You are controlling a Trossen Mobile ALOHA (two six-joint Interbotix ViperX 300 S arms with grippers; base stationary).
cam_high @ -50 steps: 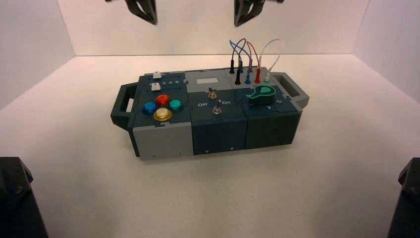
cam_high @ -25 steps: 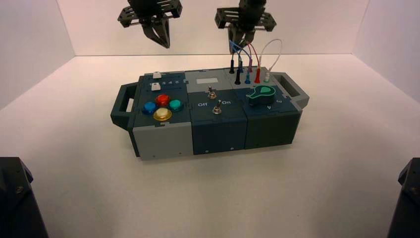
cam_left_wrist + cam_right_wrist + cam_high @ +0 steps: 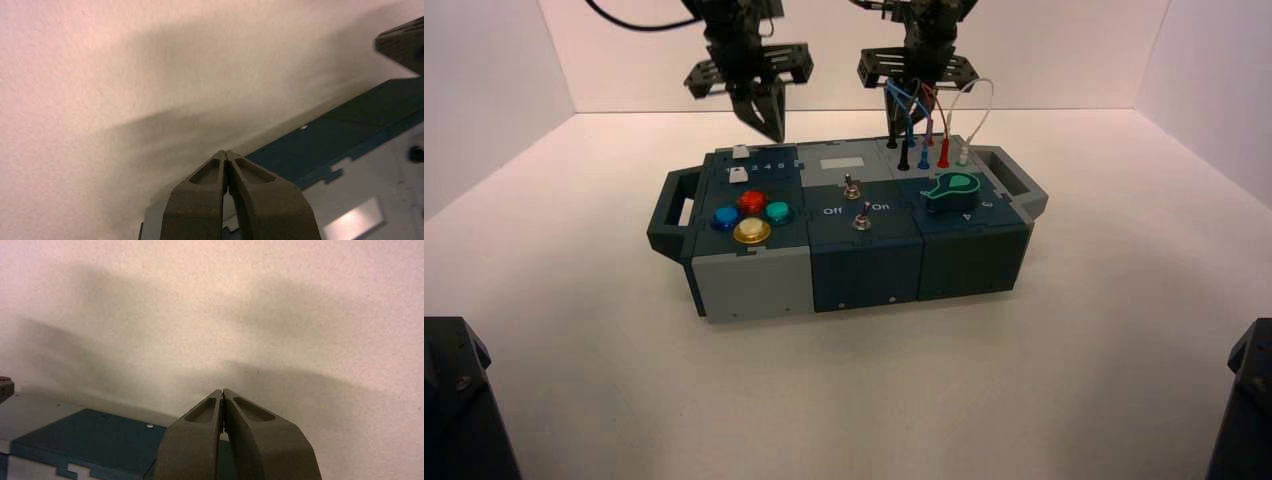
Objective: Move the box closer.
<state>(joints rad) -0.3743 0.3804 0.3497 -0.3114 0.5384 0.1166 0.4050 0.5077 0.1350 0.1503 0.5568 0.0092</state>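
Two pincers are seen lowered behind the far side of the box point(image 3: 844, 225), which is set on the white counter point(image 3: 1074, 350) near the middle, turned a little so that its right end lies farther back. The left pincer point(image 3: 769, 120) is held just behind the far left corner of the box, its fingertips pressed together with no gap and nothing between them, as is shown plainly in the left wrist view, where the pincer point(image 3: 226, 155) points at the counter beside the teal back edge of the box point(image 3: 340, 135). The right pincer point(image 3: 902, 98) is lowered behind the far right part, behind the loops of the plugged coloured wires point(image 3: 924, 125); in its own wrist view its tips point(image 3: 222, 392) are likewise closed on nothing, with a teal panel of the box point(image 3: 85, 437) below them. Whether the wires are touched by it cannot be told.

On the top face, four round buttons point(image 3: 750, 215), blue, red, teal and yellow, are grouped at the left end, two toggle switches point(image 3: 856, 203) are mounted in the middle, and a green knob point(image 3: 951, 190) is fitted at the right. A dark handle point(image 3: 672, 212) is carried at the left end and a grey one point(image 3: 1014, 178) at the right.
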